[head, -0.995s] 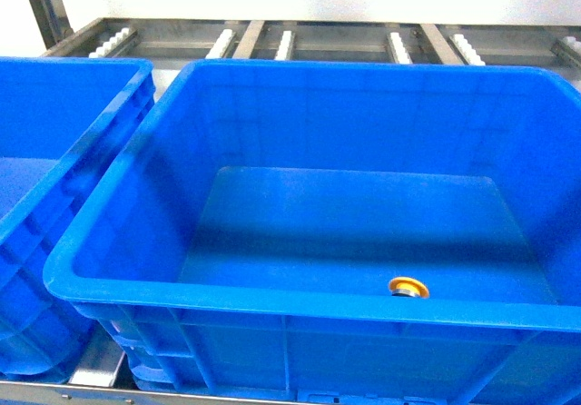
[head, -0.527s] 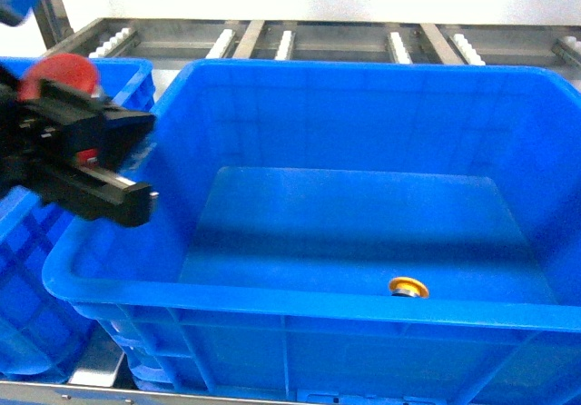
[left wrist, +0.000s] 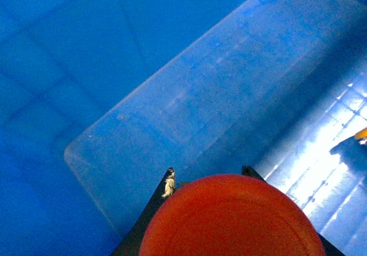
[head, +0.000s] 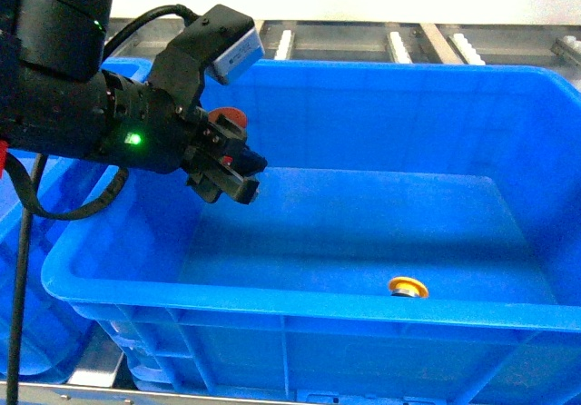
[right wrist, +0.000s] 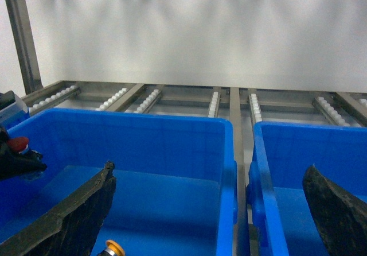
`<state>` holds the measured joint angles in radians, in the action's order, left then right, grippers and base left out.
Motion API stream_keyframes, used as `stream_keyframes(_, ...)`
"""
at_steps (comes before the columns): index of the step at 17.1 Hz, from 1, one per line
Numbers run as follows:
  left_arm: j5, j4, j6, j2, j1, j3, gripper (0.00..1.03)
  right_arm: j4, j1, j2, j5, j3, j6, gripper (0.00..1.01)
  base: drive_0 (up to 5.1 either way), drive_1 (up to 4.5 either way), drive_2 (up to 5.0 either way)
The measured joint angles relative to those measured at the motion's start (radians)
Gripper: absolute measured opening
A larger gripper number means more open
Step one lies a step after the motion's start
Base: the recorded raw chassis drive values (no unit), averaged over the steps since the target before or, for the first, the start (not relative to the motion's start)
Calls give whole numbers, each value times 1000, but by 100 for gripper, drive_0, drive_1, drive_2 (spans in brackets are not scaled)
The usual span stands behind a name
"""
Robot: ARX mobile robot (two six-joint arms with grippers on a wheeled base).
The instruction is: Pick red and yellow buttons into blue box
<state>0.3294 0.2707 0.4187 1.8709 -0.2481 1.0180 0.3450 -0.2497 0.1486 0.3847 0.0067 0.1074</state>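
- Reaching in over the left wall of the blue box [head: 300, 310], the left gripper [head: 234, 162] is hanging above the left part of the floor with its jaws clamped on the red button [head: 227, 117].
- Filling the bottom of the left wrist view, the red cap is sitting between the two dark fingers [left wrist: 163, 188], with bare blue floor spreading out beneath it.
- Lying on the floor close to the near wall, right of the middle, the yellow button [head: 408, 287] is resting well apart from the gripper.
- Leaving most of the box floor open, the walls are rising high on all four sides under a thick rim.
- Holding back outside and in front of the box, the right gripper [right wrist: 209, 210] is showing its two fingers spread wide with nothing between them.
- Flanking the box are a second blue crate [head: 36, 269] on the left and another crate [right wrist: 312, 175] on the right, with a metal roller rack [head: 399, 42] running behind.
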Motion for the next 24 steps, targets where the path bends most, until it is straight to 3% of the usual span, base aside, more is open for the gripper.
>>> stream_keyframes(1,13,-24,11,19,-1,11,34,0,0,0,0,0,0,98,0,0,0)
stream_keyframes(4,17,30,24,32,-13,12,72,0,0,0,0,0,0,98,0,0,0)
stream_keyframes(7,-32,148,-13,-10,-16,-48,100,0,0,0,0,0,0,98,0,0,0)
stream_keyframes(10,-119,354,-156,-165,20,-204,98,0,0,0,0,0,0,98,0,0,0)
stream_keyframes(11,-166,466,-240,-248,38,-301,98,0,0,0,0,0,0,98,0,0,0)
stream_keyframes(14,-349,655,-391,-405,67,-549,98,0,0,0,0,0,0,98,0,0,0)
stream_keyframes(17,-429,716,-432,-515,114,-689,98,0,0,0,0,0,0,98,0,0,0)
stream_keyframes(20,-487,746,-441,-575,120,-755,98,0,0,0,0,0,0,98,0,0,0)
stream_keyframes(22,-544,684,-447,-736,111,-882,98,0,0,0,0,0,0,98,0,0,0)
stream_keyframes(24,-594,523,-448,-909,60,-988,98,0,0,0,0,0,0,98,0,0,0)
